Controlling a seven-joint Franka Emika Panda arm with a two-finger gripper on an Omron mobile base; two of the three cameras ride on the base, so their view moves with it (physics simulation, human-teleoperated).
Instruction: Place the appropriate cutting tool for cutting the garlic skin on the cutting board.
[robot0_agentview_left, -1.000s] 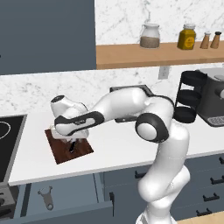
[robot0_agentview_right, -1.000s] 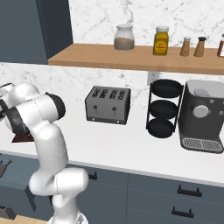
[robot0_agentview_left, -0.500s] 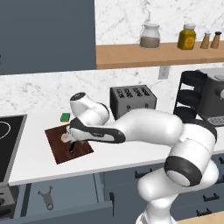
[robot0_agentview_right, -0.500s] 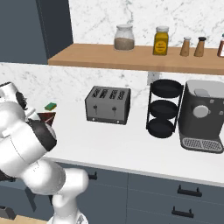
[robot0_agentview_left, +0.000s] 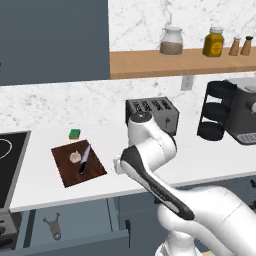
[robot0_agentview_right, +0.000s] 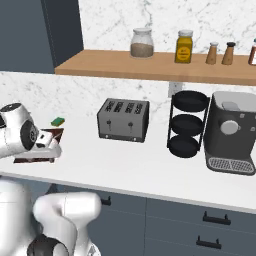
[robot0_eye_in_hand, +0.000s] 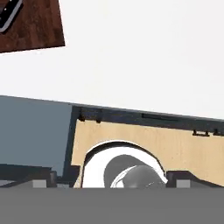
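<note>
Board (robot0_agentview_left: 78, 164) first, since it's the biggest thing in play: it's sitting at centre left of the left base view, and the knife (robot0_agentview_left: 84, 159) is now lying flat on it, blade pointing toward the upper right, with the garlic (robot0_agentview_left: 75, 157) just beside it on the left. A second ago the arm was stretched out over the board and covering it; now it's pulling back toward centre frame, folded up in front of the toaster (robot0_agentview_left: 151, 114). So I'm reading that as the drop-off being done and the task basically finished, just the retreat going on.

The hard-to-see stuff: the gripper itself is tucked somewhere behind the arm's own links, but the hand view shows the jaws are apart. In the right base view the arm is blocking most of the board at the left edge, only a brown sliver is peeking out. In the hand view only the board's corner (robot0_eye_in_hand: 30, 24) is showing at upper left, with the knife's handle end cut off by the frame edge. The peeler (robot0_agentview_left: 52, 225) is sitting in the open drawer at lower left, untouched, and the sponge (robot0_agentview_left: 75, 133) is resting just above the board.
</note>
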